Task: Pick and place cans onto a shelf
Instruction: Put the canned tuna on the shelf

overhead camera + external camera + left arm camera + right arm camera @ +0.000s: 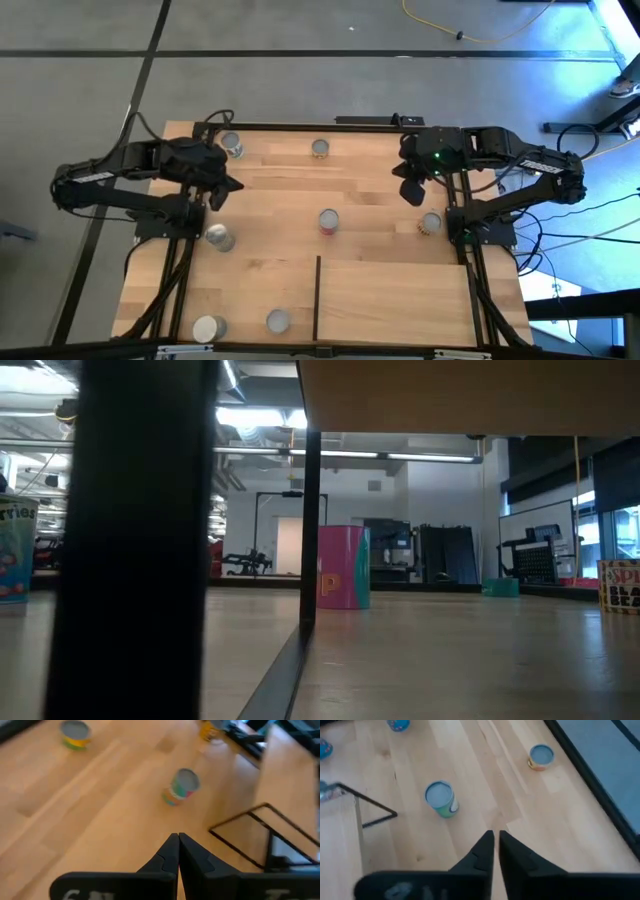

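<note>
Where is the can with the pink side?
In the high view the pink can stands near the middle of the table, between both arms, just beyond the shelf, nothing touching it.

The light-wood tabletop (280,200) stands on a grey floor (80,90) crossed by dark lines. A yellow cable (470,35) curls on the floor beyond the far right corner. Black cables (590,215) trail off to the right (several strands, loosely tangled).
</note>
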Available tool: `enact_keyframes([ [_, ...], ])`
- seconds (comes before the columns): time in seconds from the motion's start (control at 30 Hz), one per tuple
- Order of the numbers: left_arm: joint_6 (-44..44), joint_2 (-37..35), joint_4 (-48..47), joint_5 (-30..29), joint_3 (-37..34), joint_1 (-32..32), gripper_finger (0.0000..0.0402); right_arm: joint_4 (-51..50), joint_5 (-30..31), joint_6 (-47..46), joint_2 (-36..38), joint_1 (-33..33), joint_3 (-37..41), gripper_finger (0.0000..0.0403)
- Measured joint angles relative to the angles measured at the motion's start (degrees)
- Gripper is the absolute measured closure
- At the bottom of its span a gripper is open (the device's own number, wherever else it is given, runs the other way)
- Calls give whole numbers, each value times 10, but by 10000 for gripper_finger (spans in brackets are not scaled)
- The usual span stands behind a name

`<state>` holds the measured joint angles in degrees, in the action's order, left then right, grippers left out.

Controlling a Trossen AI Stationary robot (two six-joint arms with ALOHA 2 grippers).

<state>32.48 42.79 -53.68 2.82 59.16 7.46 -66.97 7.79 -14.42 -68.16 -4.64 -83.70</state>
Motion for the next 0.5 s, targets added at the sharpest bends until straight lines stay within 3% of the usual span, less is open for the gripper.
enact_keyframes([
  [0.2, 58, 0, 35, 70, 0, 0, 401, -2, 1, 37, 0, 0, 0, 304],
  [0.5, 62, 0, 27, 69, 0, 0, 401, -2, -5, 58, 0, 0, 0, 282],
])
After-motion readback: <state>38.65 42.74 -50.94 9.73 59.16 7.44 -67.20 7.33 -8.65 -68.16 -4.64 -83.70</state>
